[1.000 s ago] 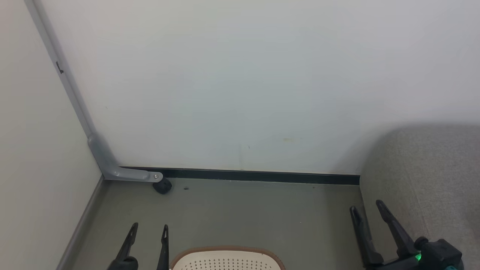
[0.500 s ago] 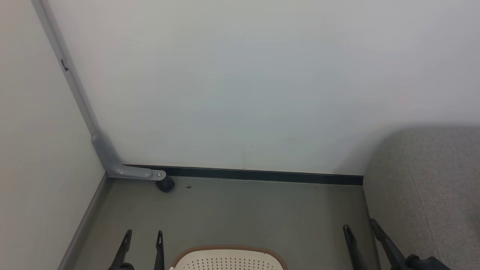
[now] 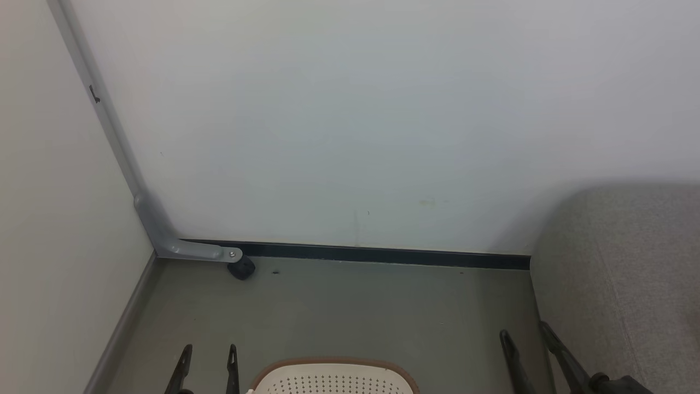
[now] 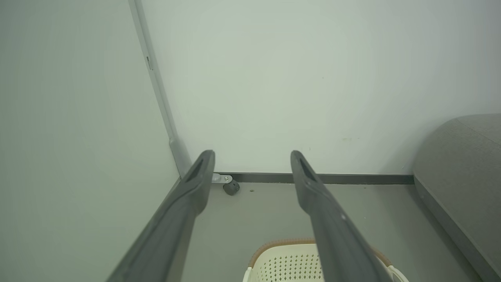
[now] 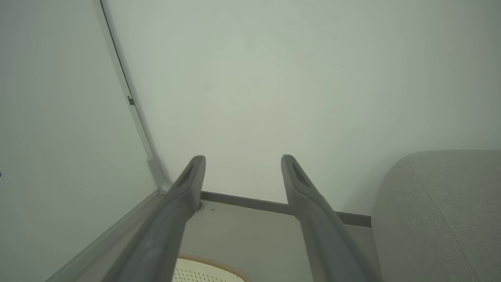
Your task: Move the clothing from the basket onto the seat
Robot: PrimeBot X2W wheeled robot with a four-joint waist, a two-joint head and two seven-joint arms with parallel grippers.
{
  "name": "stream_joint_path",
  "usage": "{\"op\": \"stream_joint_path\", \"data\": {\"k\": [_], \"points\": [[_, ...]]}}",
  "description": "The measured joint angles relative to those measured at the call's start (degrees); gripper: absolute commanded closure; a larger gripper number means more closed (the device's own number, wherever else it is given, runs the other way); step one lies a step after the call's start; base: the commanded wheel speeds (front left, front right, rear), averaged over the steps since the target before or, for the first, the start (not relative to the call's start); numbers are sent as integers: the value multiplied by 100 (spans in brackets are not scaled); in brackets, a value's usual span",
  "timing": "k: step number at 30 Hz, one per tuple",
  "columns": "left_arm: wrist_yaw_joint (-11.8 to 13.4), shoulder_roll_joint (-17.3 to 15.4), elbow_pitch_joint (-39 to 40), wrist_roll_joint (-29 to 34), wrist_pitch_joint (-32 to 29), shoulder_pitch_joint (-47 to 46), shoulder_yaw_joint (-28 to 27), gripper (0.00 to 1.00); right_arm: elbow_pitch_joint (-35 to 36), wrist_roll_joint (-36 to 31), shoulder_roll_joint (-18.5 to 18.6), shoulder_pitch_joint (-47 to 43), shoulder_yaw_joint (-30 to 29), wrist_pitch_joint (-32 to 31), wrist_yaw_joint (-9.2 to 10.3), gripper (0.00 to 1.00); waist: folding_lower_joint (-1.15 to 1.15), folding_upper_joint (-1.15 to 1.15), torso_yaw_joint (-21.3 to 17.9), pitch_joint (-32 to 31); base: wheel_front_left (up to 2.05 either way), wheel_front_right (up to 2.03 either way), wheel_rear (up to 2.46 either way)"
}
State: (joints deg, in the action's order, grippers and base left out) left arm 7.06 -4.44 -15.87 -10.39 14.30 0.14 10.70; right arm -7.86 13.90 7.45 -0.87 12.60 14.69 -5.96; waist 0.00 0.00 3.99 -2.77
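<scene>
Fingers of the left gripper point(image 3: 210, 351) are seen at the lower left of the head view, spread apart with nothing between them. In the left wrist view the same wide gap is shown, with bare floor and wall behind it. The right gripper point(image 3: 523, 331) is found at the lower right, its two dark fingers also spread and empty, close to the side of the seat point(image 3: 618, 273). The seat is a grey woven cushion with a rounded corner, placed against the wall point(image 3: 355, 109).

The basket point(image 3: 333, 361) stands on the grey floor point(image 3: 355, 312) between the two grippers, at the bottom edge of the head view. Its far end is shown, with a brown rim and a cream wall with small round holes. Its inside is cut off by the picture edge, so its contents cannot be told.

A dark skirting strip point(image 3: 383, 255) runs along the foot of the wall. In the left corner a grey metal post point(image 3: 112, 131) is bent into a foot, and a small black wheel point(image 3: 242, 268) is fixed at its end. A small dark mark point(image 3: 95, 94) is seen on the post, but it is too small to be read.
</scene>
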Motion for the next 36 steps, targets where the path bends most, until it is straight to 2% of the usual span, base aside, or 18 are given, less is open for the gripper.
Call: {"op": "stream_joint_path", "data": {"k": [23,28,36], "points": [[-62,45,15,42,0,-1,-44,0,-52,-77,-66,0,-58,0,-1,0,0,0,-69,-6,0,0,0],[-348,46,40,-23,0,6,-29,0,-76,-121,-82,0,-103,0,16,0,0,0,-85,-9,0,0,0],[-573,49,62,-119,0,40,-44,0,-143,-185,-97,-1,-226,0,99,0,0,0,-112,-13,0,0,0]]}}
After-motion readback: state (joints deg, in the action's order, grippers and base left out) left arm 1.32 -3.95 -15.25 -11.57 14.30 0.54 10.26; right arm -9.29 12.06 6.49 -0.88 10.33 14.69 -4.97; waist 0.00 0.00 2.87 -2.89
